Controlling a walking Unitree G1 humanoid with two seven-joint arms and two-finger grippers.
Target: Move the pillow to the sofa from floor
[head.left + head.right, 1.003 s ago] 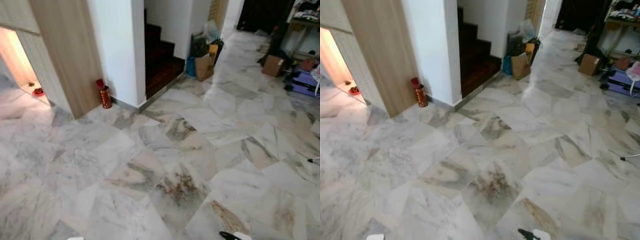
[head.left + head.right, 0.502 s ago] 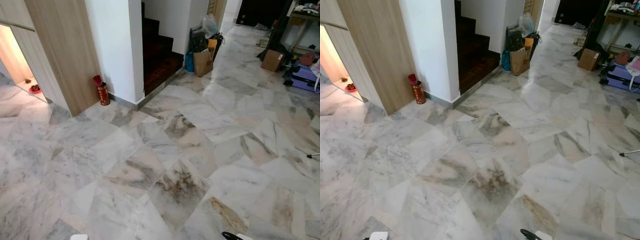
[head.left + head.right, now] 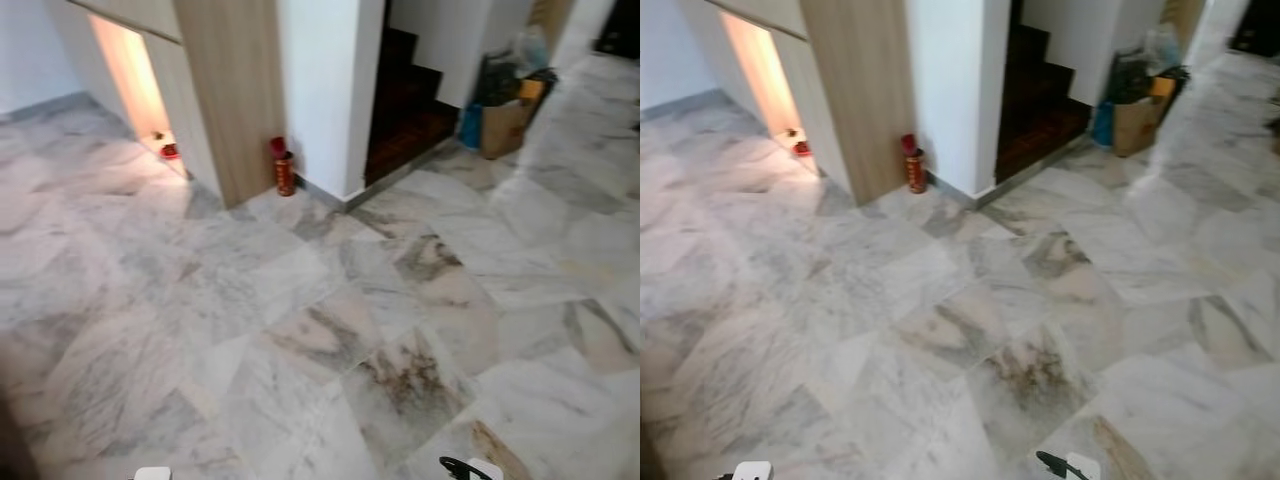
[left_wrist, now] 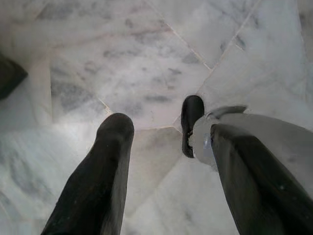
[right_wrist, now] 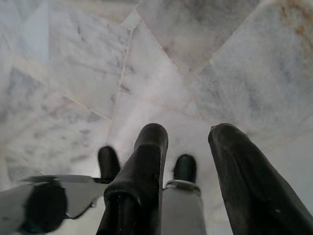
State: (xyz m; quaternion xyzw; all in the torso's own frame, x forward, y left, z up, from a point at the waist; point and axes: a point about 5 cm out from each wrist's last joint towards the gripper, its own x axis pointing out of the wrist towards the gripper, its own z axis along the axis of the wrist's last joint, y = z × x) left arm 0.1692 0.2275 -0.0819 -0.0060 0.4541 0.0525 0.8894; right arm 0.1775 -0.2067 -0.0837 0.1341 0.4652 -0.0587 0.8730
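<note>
Marble floor (image 3: 300, 330) lies beneath both parted, empty pincers (image 4: 166, 132) (image 5: 188, 142).

Our head cameras look forward and down across the marble floor (image 3: 300, 330); both wrist cameras face it closely.

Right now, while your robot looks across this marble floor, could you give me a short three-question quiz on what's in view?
1. True or false: the red cylindrical container stands on the pale marble floor at the foot of the white pillar.
2. What is beside that pillar, on the robot's right? A) dark wooden stairs B) a sofa C) a fridge
3. Fill in: the left gripper has its black fingers ____, holding nothing.
Key: 1 true; 2 A; 3 open.
</note>
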